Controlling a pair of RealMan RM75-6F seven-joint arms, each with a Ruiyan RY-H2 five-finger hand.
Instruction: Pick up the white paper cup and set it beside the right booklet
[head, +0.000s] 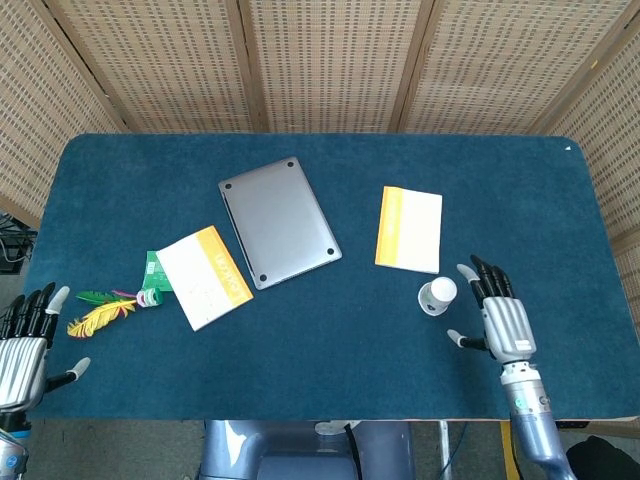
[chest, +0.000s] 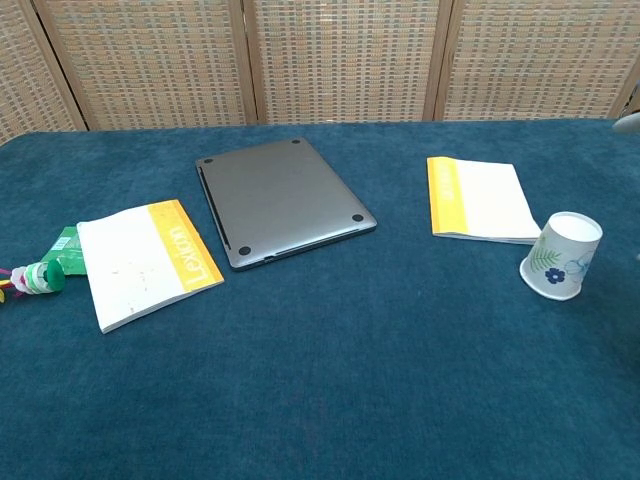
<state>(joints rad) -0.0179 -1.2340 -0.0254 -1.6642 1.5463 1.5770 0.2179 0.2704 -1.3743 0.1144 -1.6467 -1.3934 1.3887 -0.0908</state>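
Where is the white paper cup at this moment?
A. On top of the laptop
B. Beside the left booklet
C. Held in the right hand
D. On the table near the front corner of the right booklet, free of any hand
D: the white paper cup sits upside down on the table by the right booklet, while the right hand is spread open apart from it.

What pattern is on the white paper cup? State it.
Blue flower with green leaves on the white paper cup; chest view.
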